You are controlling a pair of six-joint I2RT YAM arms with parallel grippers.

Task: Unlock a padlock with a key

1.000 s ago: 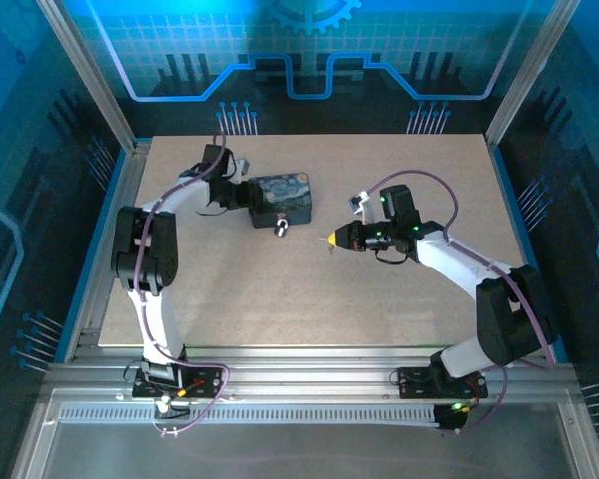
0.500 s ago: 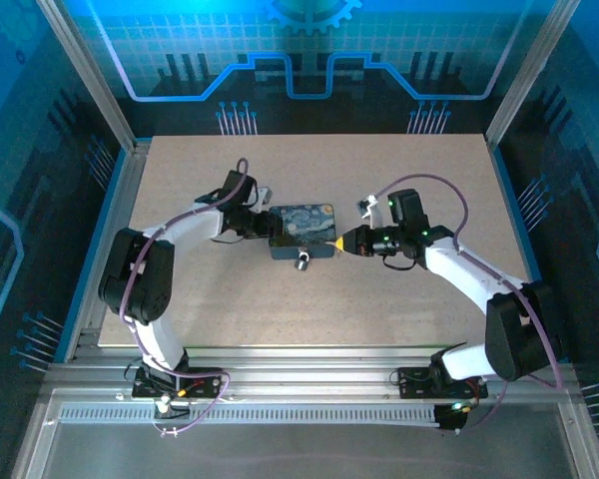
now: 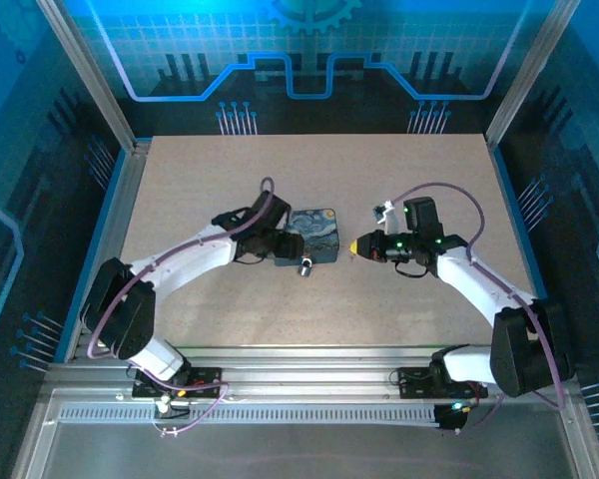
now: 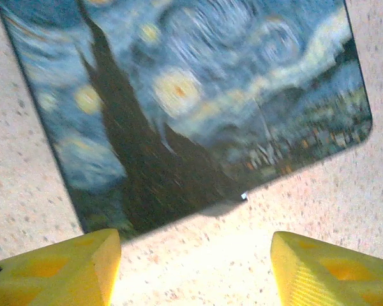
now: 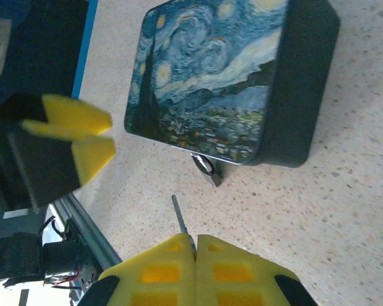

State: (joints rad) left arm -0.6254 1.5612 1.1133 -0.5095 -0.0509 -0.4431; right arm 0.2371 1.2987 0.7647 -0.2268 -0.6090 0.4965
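Observation:
The tiny padlock hangs off the front edge of the dark blue swirl-painted box; from above the padlock pokes out below the box. My right gripper is shut on the thin grey key, whose shaft points toward the padlock with a short gap of table between them. In the top view the right gripper sits just right of the box. My left gripper is open, its yellow fingers spread wide just short of the box's edge, at the box's left side.
The beige tabletop spreads all round the box. Aluminium frame rails and blue panels border it. The left gripper's yellow fingers show left of the box in the right wrist view, near the table's edge rail.
The box and padlock have slid right and toward the near edge, with the left gripper following. The right gripper, key in it, has backed off slightly to the right.

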